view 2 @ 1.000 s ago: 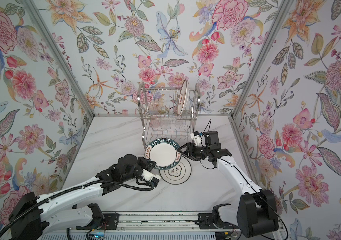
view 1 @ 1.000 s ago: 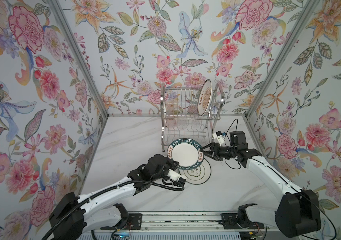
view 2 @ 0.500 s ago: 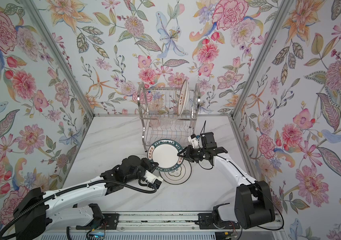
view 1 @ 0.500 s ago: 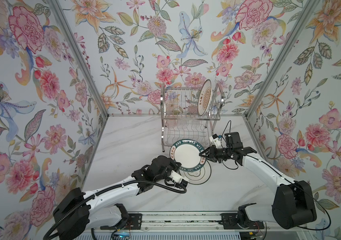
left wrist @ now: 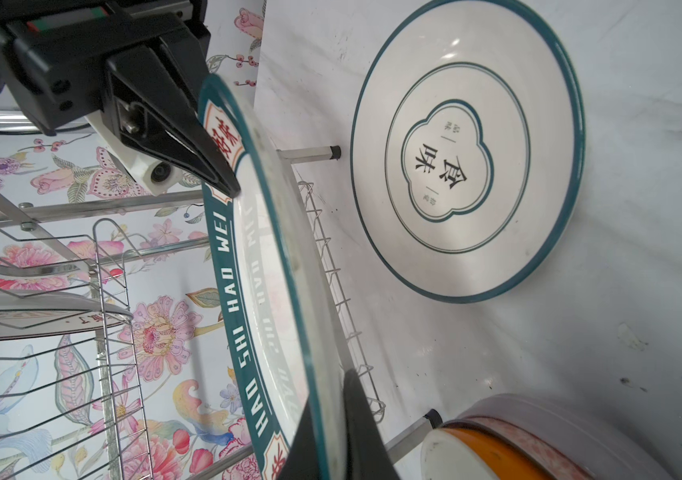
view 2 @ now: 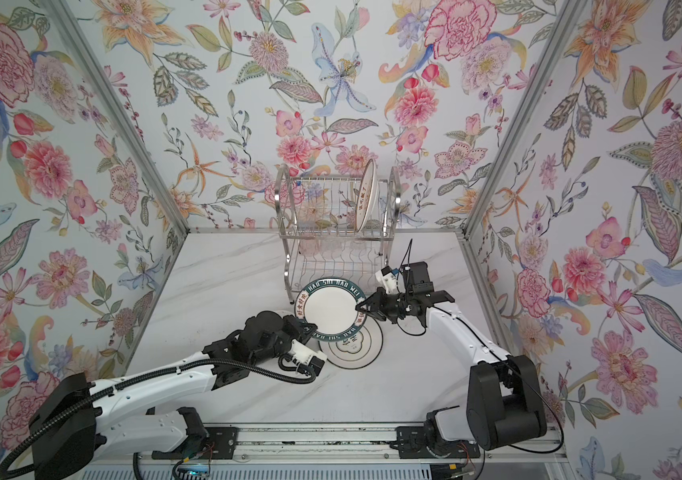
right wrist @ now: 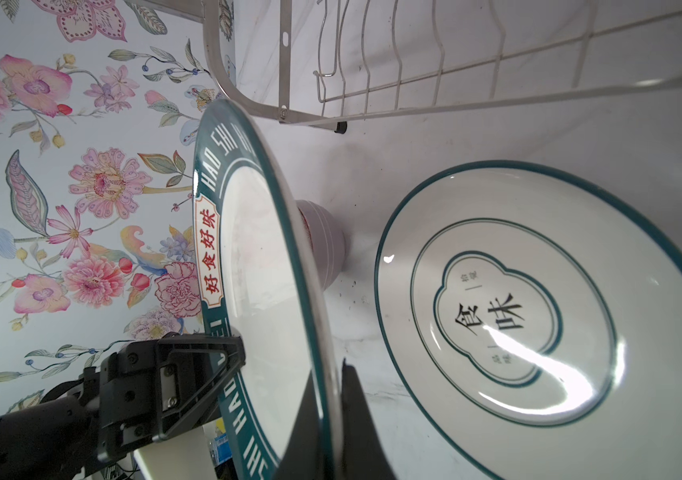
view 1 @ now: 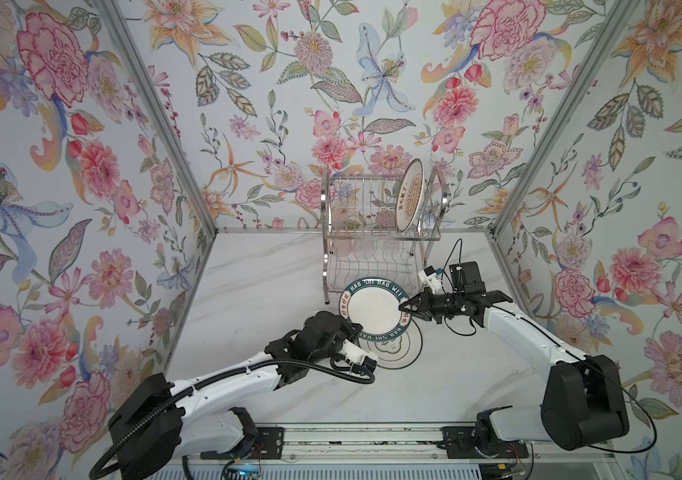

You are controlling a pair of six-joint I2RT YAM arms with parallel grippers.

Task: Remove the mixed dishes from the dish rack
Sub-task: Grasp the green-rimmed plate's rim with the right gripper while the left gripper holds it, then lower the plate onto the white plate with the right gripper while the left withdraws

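The left gripper (view 1: 356, 330) straddles the left rim of the green-lettered plate (view 1: 374, 309), its jaws a little apart; whether they actually pinch it I cannot tell. The plate is held clear of the table (view 1: 256, 291), over a green-rimmed white plate (view 1: 403, 355) lying flat, just in front of the dish rack (view 1: 372, 259). The right gripper (view 1: 403, 306) is clamped tight on its right rim.

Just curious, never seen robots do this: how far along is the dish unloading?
Done: a white plate and stacked bowls sit on the table. In hand: the green-lettered plate, pinched by the right gripper, left gripper at its opposite rim. Left: at least the patterned plate upright in the dish rack.
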